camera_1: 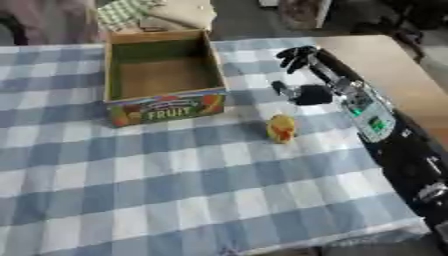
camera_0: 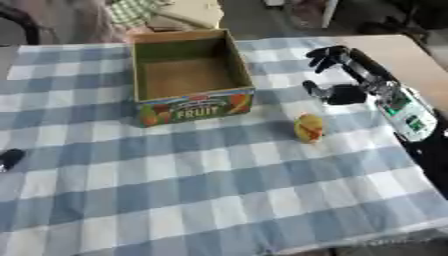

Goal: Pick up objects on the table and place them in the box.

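Note:
An open cardboard fruit box point(camera_0: 188, 75) stands at the back middle of the table, and its inside looks bare. A small yellow object with a touch of red point(camera_0: 308, 127) stands on the cloth to the box's front right. My right hand point(camera_1: 308, 94) hovers just behind that yellow object and right of the box. It is open with fingers spread toward the box, and nothing is in it. A dark bit of my left hand point(camera_0: 9, 159) shows at the left edge, low on the cloth.
A blue-and-white checked cloth point(camera_0: 201, 190) covers the table. Bare wooden tabletop point(camera_0: 407, 57) shows at the far right. Fabric and furniture lie beyond the far edge. The cloth's front edge runs along the bottom right.

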Controlling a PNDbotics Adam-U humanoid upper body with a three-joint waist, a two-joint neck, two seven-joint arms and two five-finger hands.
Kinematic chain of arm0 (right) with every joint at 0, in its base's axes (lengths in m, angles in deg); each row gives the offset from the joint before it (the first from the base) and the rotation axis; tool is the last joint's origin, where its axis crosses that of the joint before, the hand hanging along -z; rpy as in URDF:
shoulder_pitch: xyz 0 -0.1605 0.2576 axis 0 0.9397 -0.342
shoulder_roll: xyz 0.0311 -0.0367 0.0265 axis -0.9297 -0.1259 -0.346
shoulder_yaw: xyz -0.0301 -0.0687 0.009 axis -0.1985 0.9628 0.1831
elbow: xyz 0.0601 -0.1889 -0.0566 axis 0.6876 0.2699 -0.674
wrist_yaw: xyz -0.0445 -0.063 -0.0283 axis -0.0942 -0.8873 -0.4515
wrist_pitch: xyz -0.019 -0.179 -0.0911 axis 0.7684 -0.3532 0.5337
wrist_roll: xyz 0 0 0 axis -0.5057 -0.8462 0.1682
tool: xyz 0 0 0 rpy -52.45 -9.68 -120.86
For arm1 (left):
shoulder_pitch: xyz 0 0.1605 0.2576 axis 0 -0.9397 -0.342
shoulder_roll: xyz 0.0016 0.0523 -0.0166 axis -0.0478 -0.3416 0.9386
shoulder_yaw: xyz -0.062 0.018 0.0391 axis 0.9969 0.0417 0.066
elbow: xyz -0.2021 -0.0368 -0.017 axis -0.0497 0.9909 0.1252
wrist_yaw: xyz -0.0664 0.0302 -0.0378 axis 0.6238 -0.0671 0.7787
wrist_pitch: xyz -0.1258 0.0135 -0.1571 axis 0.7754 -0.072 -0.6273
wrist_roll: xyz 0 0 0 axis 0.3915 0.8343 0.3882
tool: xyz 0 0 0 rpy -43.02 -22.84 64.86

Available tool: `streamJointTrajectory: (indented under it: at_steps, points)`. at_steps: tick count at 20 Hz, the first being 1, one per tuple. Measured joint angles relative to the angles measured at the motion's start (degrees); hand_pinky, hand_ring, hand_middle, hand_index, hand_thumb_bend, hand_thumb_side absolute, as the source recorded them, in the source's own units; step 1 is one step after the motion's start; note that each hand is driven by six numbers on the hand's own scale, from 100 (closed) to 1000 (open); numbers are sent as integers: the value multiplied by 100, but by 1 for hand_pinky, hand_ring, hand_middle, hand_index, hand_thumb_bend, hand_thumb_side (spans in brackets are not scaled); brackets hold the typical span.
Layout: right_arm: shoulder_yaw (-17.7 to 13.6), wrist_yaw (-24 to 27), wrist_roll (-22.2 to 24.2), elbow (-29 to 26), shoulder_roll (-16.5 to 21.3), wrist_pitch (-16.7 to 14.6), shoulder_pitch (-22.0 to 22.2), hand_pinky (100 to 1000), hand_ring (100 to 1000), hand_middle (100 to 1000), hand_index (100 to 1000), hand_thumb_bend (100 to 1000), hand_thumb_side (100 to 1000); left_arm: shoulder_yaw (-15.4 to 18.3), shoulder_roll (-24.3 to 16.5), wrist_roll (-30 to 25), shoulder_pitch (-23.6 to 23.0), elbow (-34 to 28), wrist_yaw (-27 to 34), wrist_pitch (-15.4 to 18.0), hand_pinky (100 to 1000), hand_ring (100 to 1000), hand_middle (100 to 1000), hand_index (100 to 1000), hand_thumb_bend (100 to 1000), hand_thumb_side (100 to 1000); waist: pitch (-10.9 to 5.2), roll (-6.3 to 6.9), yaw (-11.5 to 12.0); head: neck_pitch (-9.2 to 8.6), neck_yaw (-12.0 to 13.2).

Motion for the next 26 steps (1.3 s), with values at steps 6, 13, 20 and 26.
streamJointTrajectory:
  at_steps: [6, 13, 20, 26]
  points:
    - [140, -81, 123, -395, 111, -90, 412, 757, 670, 667, 855, 291, 406, 0, 0, -1, 3, 0, 0, -1, 746, 578, 506, 628, 715, 305, 17, -32, -12, -1, -1]
    - [274, -166, 290, -636, 110, -82, 678, 763, 687, 689, 857, 307, 416, 0, -1, -1, 6, 0, 0, -1, 746, 579, 506, 628, 715, 305, 17, -33, -28, -6, -6]
    - [266, -768, 181, -477, 98, -98, 680, 769, 705, 715, 862, 339, 406, 0, -1, -1, 6, -1, 0, -2, 746, 579, 506, 628, 713, 306, 17, -30, -26, -23, -14]
    - [243, -1160, 52, -286, 70, -170, 734, 772, 709, 689, 848, 344, 420, 0, -1, -1, 6, -1, 0, -2, 745, 579, 506, 628, 711, 307, 17, -31, -22, -30, -16]
